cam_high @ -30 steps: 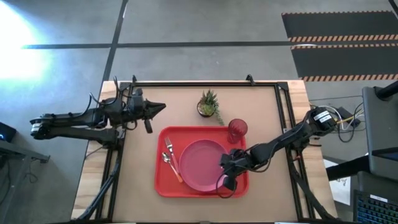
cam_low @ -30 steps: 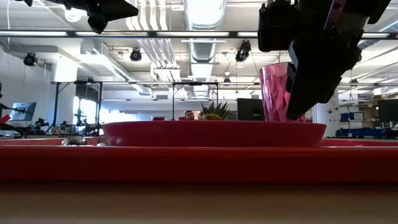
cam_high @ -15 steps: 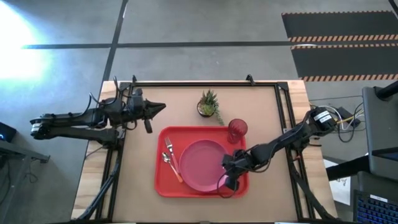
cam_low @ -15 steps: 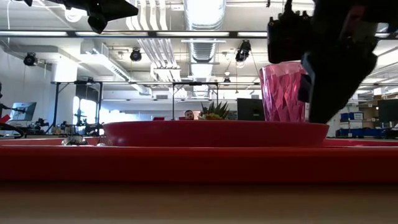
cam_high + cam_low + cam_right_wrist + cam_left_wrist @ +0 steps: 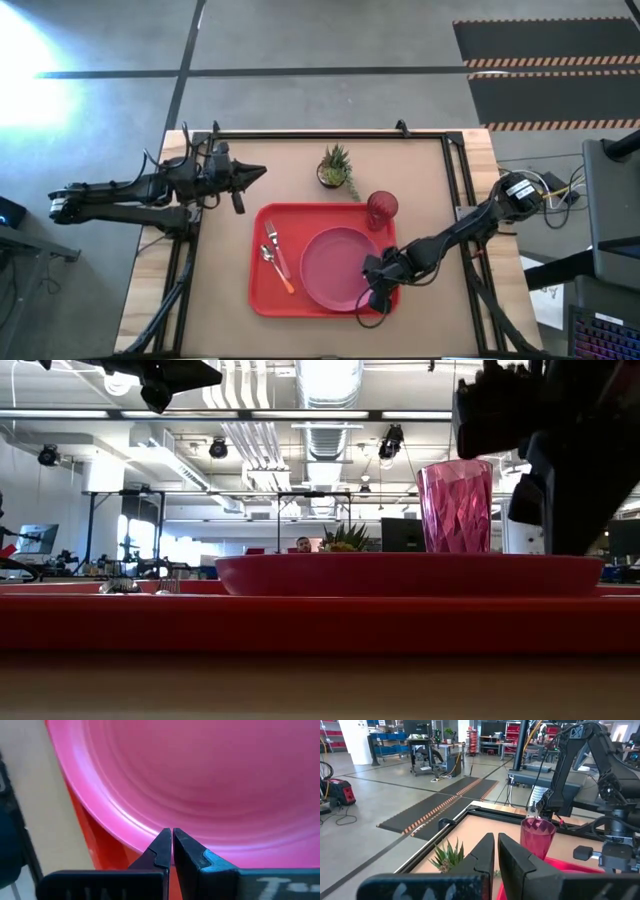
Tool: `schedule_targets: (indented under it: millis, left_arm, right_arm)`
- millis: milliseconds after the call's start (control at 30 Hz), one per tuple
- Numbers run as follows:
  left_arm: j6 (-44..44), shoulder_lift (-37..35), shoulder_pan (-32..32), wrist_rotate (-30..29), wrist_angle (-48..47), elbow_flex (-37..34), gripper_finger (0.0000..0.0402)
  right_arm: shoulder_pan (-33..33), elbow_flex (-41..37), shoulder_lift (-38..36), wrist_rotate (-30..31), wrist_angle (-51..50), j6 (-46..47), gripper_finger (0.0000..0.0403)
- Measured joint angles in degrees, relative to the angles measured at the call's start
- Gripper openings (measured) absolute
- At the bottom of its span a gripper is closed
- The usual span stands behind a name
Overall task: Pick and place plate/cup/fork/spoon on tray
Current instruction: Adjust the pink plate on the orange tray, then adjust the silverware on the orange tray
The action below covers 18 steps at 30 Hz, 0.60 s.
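Observation:
The pink plate [image 5: 333, 268] lies flat in the red tray [image 5: 262, 300], right of its middle. The fork [image 5: 271, 238] and the orange-handled spoon [image 5: 279, 268] lie in the tray's left part. The red-pink cup [image 5: 381, 208] stands upright at the tray's far right corner. My right gripper [image 5: 374, 297] is shut, slanting down at the plate's near right rim. My left gripper [image 5: 258, 173] is shut and hovers level beyond the tray's far left corner, touching nothing. My right gripper's shut fingertips [image 5: 165, 842] meet the plate's rim [image 5: 150, 827] on its near right side, slanting down from the table's right. No gap shows between the fingers, and I cannot tell whether any rim is caught between them. The plate lies flat on the tray.
A small potted green plant [image 5: 337, 168] stands on the table beyond the tray's far edge, near the cup. A black frame [image 5: 320, 135] borders the table's far side and both flanks. Bare table shows to the right of the tray [image 5: 430, 220].
My right gripper has moved toward the table's near right, tipping a little further down. The plate has slid with it along the tray toward the tray's right side, staying flat. Cup, fork and spoon have kept their places.

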Motion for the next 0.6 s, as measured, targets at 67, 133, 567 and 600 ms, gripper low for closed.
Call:
schedule_targets:
  millis: [67, 133, 567, 600]
  left_arm:
    - [-0.04, -0.02, 0.0, 0.1, -0.03, -0.02, 0.0006]
    - [-0.22, 0.13, 0.0, 1.23, -0.23, 0.01, 0.0006]
    - [-9.69, 8.67, -3.46, 3.56, -20.0, -0.41, 0.0001]
    - [-10.3, 9.6, -3.71, 3.64, -21.0, -0.41, 0.0001]
  right_arm:
    - [-0.02, 0.88, -0.55, 0.14, -0.23, -0.6, 0.0009]
    - [-0.02, 2.35, -1.75, 0.14, -0.25, -1.64, 0.0009]
    - [1.63, 20.25, -22.04, 26.11, -0.41, -32.62, 0.0009]
    - [1.84, 21.25, -23.5, 27.03, -0.39, -35.1, 0.0009]
